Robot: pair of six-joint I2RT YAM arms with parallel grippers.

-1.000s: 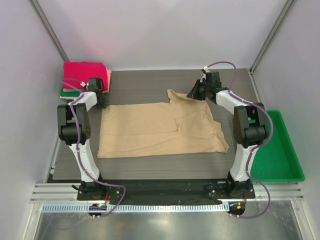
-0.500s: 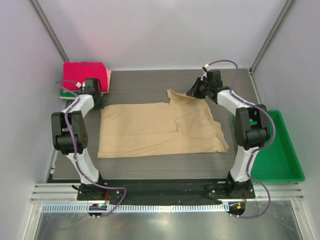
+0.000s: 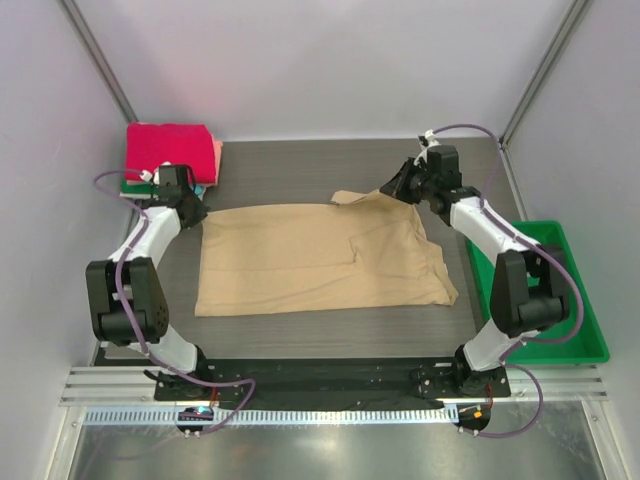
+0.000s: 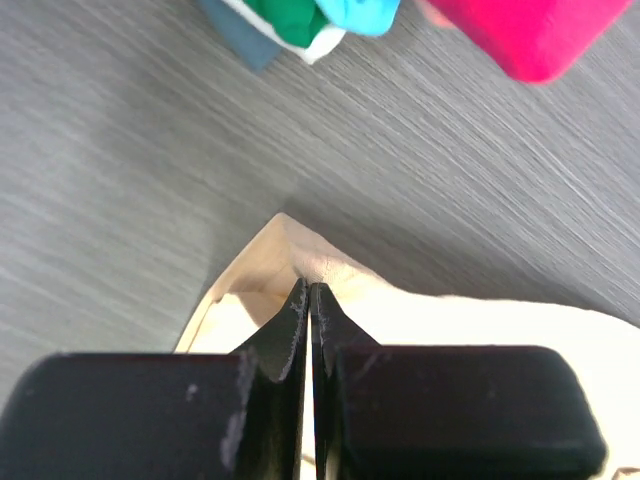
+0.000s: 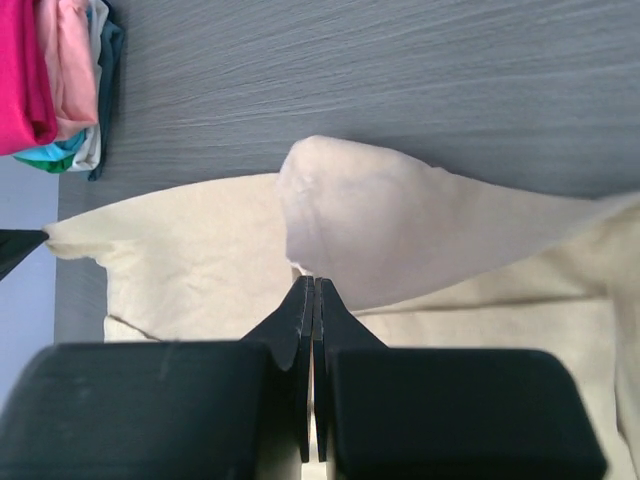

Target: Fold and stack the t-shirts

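A tan t-shirt [image 3: 320, 255] lies spread flat in the middle of the table. My left gripper [image 3: 194, 211] is shut on its far left corner; in the left wrist view the jaws [image 4: 308, 291] pinch the tan cloth [image 4: 450, 320]. My right gripper [image 3: 389, 192] is shut on the far right part of the shirt; in the right wrist view the jaws [image 5: 314, 283] pinch a raised fold of tan cloth [image 5: 400, 230]. A stack of folded t-shirts [image 3: 170, 150], pink-red on top, sits at the back left; it also shows in the left wrist view [image 4: 530, 30] and the right wrist view [image 5: 45, 70].
A green plastic tray [image 3: 560, 300] stands off the table's right edge. White walls and metal posts close in the back and sides. Bare dark table [image 3: 300, 165] lies behind the shirt.
Both wrists have moved outward, the left to the left and the right to the right, still gripping the cloth. The shirt's far edge is pulled straighter and its raised flap lies lower.
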